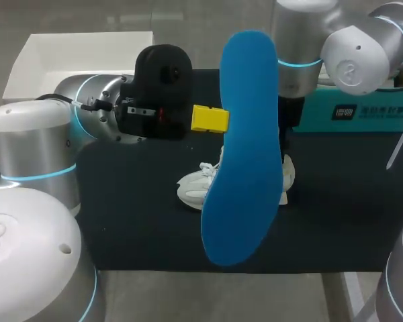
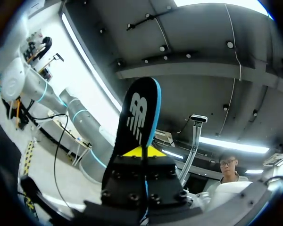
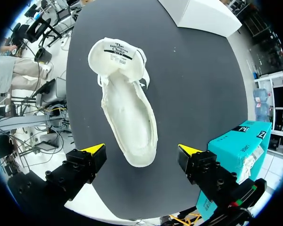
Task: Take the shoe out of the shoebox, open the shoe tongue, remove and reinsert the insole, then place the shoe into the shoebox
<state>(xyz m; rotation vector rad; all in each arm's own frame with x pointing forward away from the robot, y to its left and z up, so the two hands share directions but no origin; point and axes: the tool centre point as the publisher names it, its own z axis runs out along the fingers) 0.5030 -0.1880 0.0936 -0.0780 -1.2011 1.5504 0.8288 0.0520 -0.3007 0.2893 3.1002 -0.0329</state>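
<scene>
The black table (image 1: 349, 201) carries everything, and our two arms take up much of the head view. Our left arm (image 1: 94, 111) comes in from the left and covers the table's near-left part and a corner of the white box (image 1: 54, 57) behind it. Our right arm (image 1: 302, 40) comes down from the far right and stands in front of one end of the teal shoebox (image 1: 363, 111).

We count two boxes. The white one is open and sits at the far-left corner. The teal one is at the far right, with white paper showing at its side in the right wrist view.

There is one insole (image 1: 245, 154), blue on one face and black on the other, held up high off the table. It hides most of the single white shoe (image 1: 195, 188), which lies on the table well apart from both boxes.

Our left gripper (image 2: 142, 151) is clamped on the insole, one yellow tip on each face. Our right gripper (image 3: 142, 150) hangs by the shoe's heel with its fingers spread wide and nothing between them. From there the shoe's mouth is open and bare inside.
</scene>
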